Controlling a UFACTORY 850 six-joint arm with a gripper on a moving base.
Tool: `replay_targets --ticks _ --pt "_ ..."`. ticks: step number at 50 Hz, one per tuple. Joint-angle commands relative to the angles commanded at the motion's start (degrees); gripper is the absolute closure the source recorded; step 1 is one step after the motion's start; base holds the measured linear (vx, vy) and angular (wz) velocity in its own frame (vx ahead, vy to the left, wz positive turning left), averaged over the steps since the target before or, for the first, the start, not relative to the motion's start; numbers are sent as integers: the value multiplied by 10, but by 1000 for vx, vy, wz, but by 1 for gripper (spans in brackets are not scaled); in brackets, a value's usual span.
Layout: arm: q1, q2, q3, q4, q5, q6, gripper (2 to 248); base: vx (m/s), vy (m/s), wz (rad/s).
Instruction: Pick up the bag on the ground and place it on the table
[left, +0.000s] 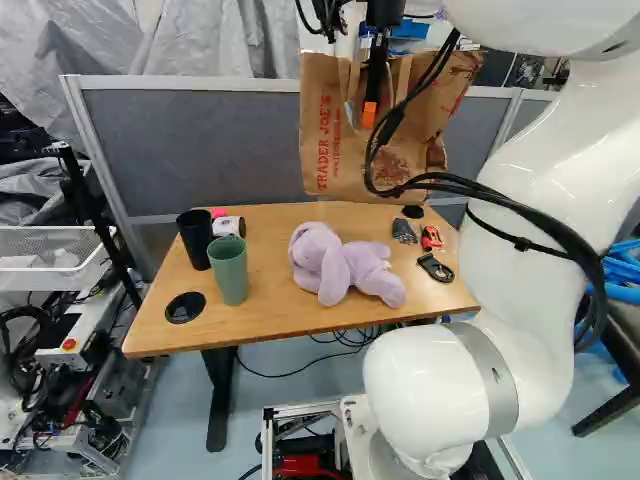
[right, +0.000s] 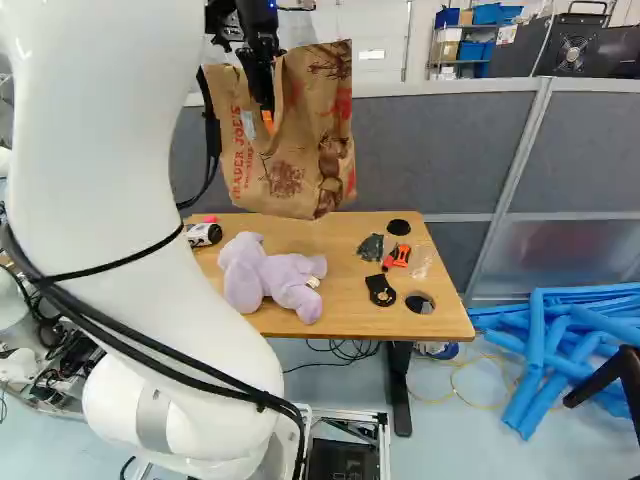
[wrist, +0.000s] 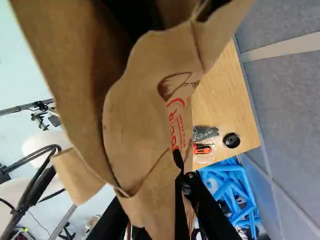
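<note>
One bag (left: 335, 165) aloft, table (left: 240, 325) crowded

My gripper (left: 370, 112) looks clamped on the bag's paper; a swing could tear or slip it. The bag hangs above table height, near the far edge. If I misjudge depth, its base could catch that edge or land on the toy (left: 340, 268) and tip. The wrist view shows the paper pinched and folded; the left base view shows the green cup (left: 230, 275) and black cup (left: 194, 240), missing from the right base view.
</note>
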Motion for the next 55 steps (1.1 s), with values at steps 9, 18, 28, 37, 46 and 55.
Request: replay_targets --ticks 9,18,28,37,46,55 --pt "0 0 0 0 0 -54 229 0 0 0" --pt "0 0 0 0 0 -108 229 0 0 0" --pt "0 0 0 0 0 -162 229 0 0 0" --pt "0 0 0 0 0 -173 229 0 0 0" --pt "0 -1 -1 0 0 -174 229 0 0 0" --pt "0 -12 -14 0 0 -174 229 0 0 0"
